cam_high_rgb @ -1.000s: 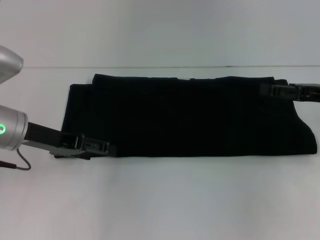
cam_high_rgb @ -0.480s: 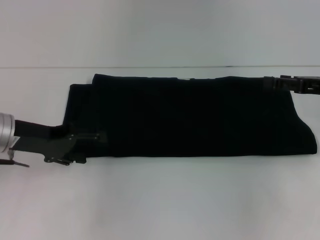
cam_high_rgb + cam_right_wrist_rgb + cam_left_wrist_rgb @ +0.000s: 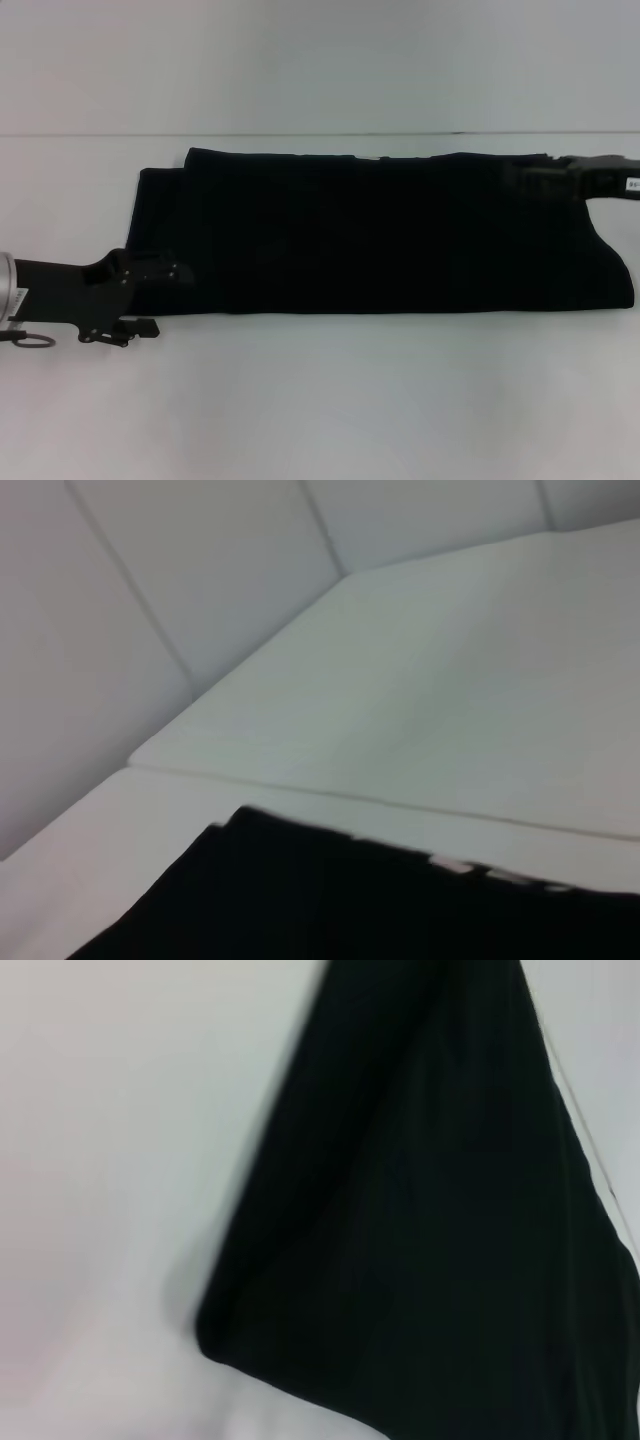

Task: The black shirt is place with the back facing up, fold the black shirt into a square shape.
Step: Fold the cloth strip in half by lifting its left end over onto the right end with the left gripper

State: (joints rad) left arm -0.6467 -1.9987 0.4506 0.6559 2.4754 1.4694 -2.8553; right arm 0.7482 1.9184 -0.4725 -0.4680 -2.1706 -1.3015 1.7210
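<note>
The black shirt [image 3: 380, 235] lies flat on the white table, folded into a long band running left to right. No lettering shows on the shirt. My left gripper [image 3: 162, 298] is at the shirt's near left corner, at the cloth's edge, with its fingers spread and nothing between them. My right gripper [image 3: 540, 180] is over the shirt's far right corner. The left wrist view shows the shirt [image 3: 430, 1240] and one rounded corner on the table. The right wrist view shows the shirt's far edge [image 3: 330, 900] with a small white tag.
The white table [image 3: 320, 400] extends in front of the shirt and to both sides. A pale wall [image 3: 320, 60] rises behind the table's far edge. The right wrist view shows the table's back corner and wall panels [image 3: 150, 580].
My left gripper has drawn back to the left, off the shirt's near hem, and it has turned. My right gripper has shifted slightly at the far right corner. The shirt has not moved.
</note>
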